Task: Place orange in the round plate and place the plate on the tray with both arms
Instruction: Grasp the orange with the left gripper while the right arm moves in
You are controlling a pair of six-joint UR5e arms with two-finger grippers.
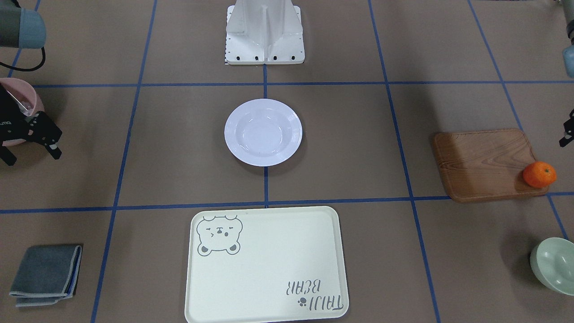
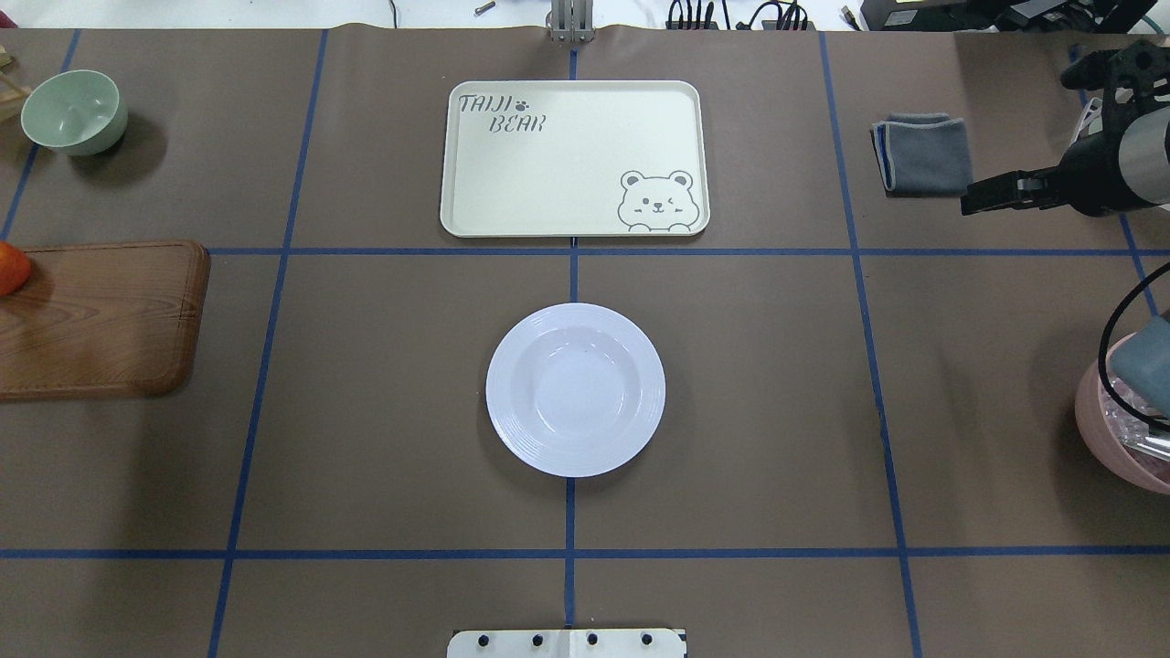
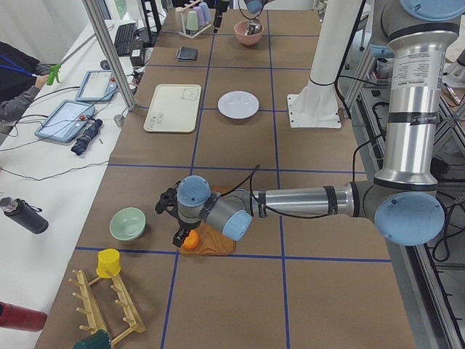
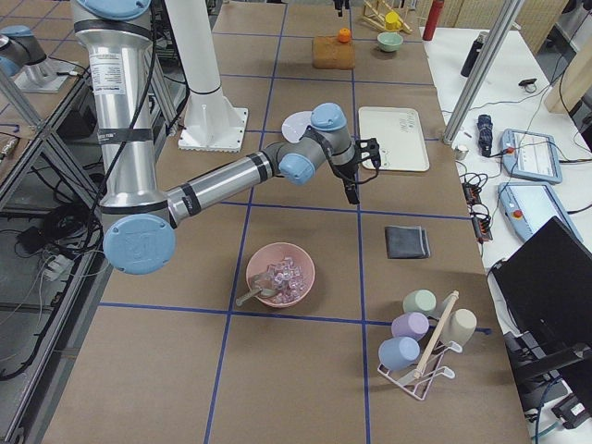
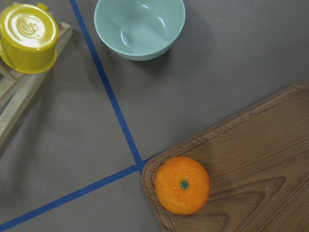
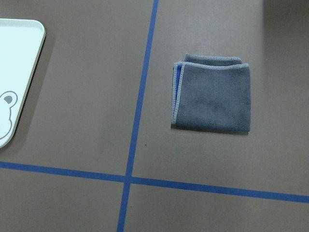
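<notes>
The orange (image 1: pixel 539 174) sits on a corner of the wooden board (image 1: pixel 484 163), and the left wrist view looks straight down on the orange (image 5: pixel 182 185). My left gripper (image 3: pixel 174 217) hangs just above it; only a sliver of one of its fingers (image 1: pixel 567 134) shows in the front view, but it is open. The white round plate (image 1: pixel 263 132) lies empty at the table's middle. Beyond it lies the empty cream tray (image 1: pixel 266 264). My right gripper (image 1: pixel 31 154) hovers open near the grey cloth (image 6: pixel 212 93), holding nothing.
A pale green bowl (image 1: pixel 554 264) and a yellow cup (image 5: pixel 28 37) on a wooden rack stand near the board. A pink bowl (image 4: pixel 280 275) with clear pieces and a cup rack (image 4: pixel 425 342) are on the right arm's side. The robot base (image 1: pixel 264 33) stands behind the plate.
</notes>
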